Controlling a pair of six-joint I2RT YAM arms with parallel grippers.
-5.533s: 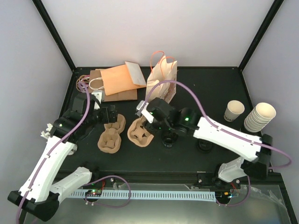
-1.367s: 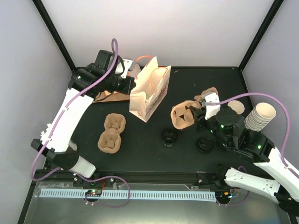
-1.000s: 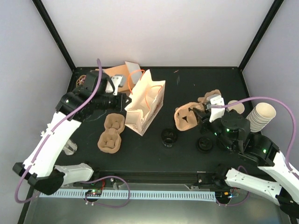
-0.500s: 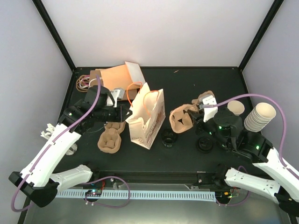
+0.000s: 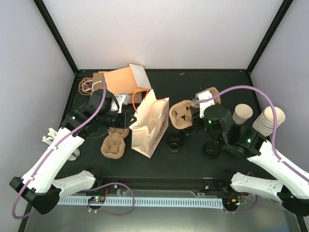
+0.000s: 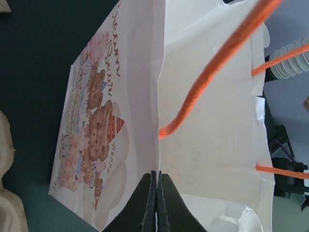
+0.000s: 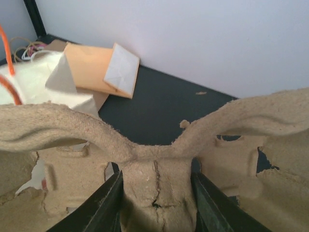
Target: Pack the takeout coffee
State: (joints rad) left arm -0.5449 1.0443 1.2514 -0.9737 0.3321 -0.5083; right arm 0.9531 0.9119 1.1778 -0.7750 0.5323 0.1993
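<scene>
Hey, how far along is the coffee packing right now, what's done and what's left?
Done: the white gift bag stands open on the table. In hand: the left tool pinches the bag's rim, and the right tool holds a pulp cup carrier just right of the bag. Left: the takeout coffee stands at the right, not yet in a carrier or the bag.

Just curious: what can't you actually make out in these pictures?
Bottom of the paper bag: hidden by its own walls, overhead and left wrist views.
Print on the single paper cup: too small to read, overhead view.
Whatever lies under the cardboard tray: the tray fills the right wrist view.
Count of the stacked cups: too small, overhead view.
</scene>
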